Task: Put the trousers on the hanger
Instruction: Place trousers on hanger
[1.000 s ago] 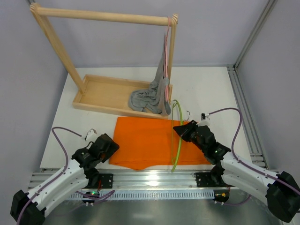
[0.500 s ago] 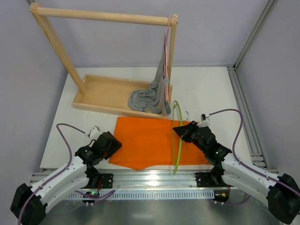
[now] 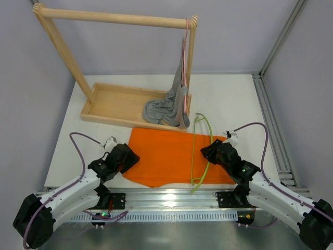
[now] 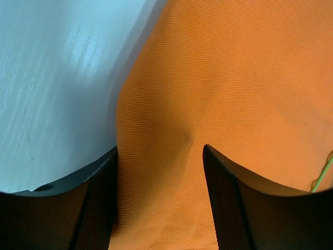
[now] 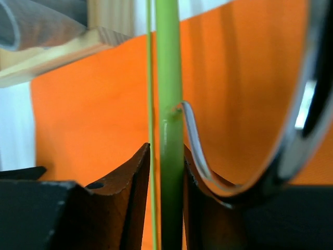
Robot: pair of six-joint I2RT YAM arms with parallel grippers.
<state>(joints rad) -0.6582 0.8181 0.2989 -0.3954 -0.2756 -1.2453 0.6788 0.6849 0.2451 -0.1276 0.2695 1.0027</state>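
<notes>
The bright orange trousers (image 3: pixel 166 156) were spread flat and folded on the white table (image 3: pixel 234 104), near its front edge. The thin lime-green hanger (image 3: pixel 193 156), fitted with a metal hook, was seen over their right part, its long bar running from far to near.

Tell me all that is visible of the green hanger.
The hanger is thin, lime green, plastic by its look, with a shiny metal hook. It lies across the right part of the orange trousers, reaching beyond their far edge. Its bar stands between the fingers of the right gripper; whether they clamp it is unclear.
</notes>
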